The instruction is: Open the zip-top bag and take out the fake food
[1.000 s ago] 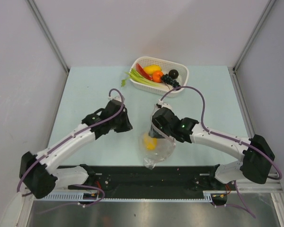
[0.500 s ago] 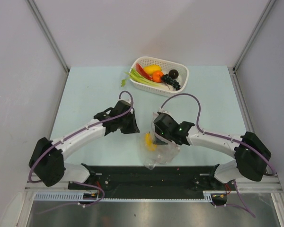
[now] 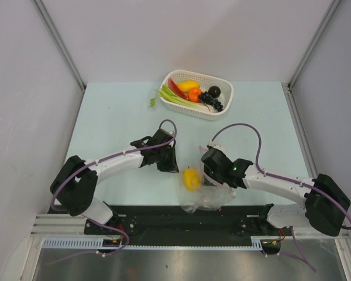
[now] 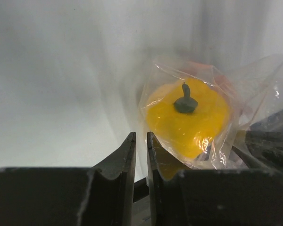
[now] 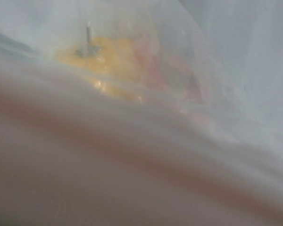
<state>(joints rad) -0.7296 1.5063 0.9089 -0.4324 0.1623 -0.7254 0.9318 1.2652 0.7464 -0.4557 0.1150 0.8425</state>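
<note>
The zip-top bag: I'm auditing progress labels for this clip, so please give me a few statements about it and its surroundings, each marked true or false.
1. A yellow fake pepper with a dark stem is inside the zip-top bag. True.
2. The white basket is empty. False: it holds several fruit and vegetable pieces.
3. The left end effector has its jaws wide open. False: only a narrow slit shows between them in the left wrist view.
4. The bag lies on the table, apart from the basket. True.
</note>
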